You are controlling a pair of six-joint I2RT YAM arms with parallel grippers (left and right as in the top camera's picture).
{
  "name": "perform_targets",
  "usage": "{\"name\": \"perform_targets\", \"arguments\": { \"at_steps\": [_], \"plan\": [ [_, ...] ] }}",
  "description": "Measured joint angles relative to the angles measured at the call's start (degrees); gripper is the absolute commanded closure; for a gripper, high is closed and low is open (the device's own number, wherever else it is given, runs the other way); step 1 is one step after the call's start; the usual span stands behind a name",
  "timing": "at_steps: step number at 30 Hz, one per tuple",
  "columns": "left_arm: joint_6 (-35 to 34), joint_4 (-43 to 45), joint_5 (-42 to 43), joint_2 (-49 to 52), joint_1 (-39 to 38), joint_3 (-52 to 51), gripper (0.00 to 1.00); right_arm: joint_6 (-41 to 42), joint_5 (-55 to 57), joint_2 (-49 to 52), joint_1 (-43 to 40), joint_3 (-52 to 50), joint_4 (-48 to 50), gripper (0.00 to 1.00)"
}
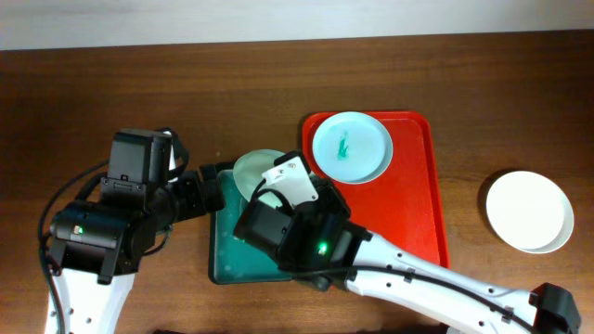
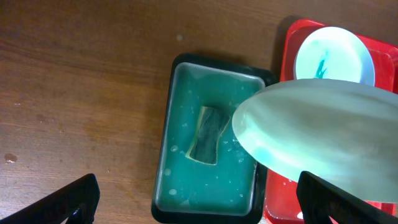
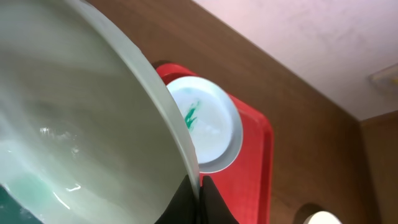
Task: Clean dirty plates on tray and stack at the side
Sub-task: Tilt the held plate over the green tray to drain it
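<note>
Just left of the tray [image 1: 422, 209], the right jaws pinch the rim of the tilted plate [image 1: 255, 167] over the teal basin [image 2: 165, 124], probably for scrubbing. The left jaws gape wide above the sponge [image 2: 208, 135]. On the tray lies a smeared plate [image 1: 351, 147]. Well right of the tray, set aside on the tabletop [image 1: 464, 74], is the clean plate [image 1: 529, 211].

The dark brown wood-grain worktop [image 1: 93, 102] carries three things directly. A large red rectangular plastic tray [image 1: 432, 195] with rounded corners and a raised rim lies right of centre. Just beside the tray's left edge sits a dark-rimmed teal rectangular basin [image 2: 166, 155], smaller than the tray; whether the two touch cannot be told. A round shallow white plate [image 1: 529, 211] lies flat on the bare wood to the right of the tray, apart from it.
</note>
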Motion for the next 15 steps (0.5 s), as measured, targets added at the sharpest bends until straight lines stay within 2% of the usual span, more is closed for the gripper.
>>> {"name": "perform_targets", "arguments": {
  "at_steps": [5,15],
  "plan": [
    [0.0,0.0,0.0,0.0,0.0,0.0,0.01,0.0,6.1,0.0,4.5,0.0,-0.2,0.96],
    [0.0,0.0,0.0,0.0,0.0,0.0,0.01,0.0,7.6,0.0,4.9,0.0,-0.2,0.96]
  ]
}}
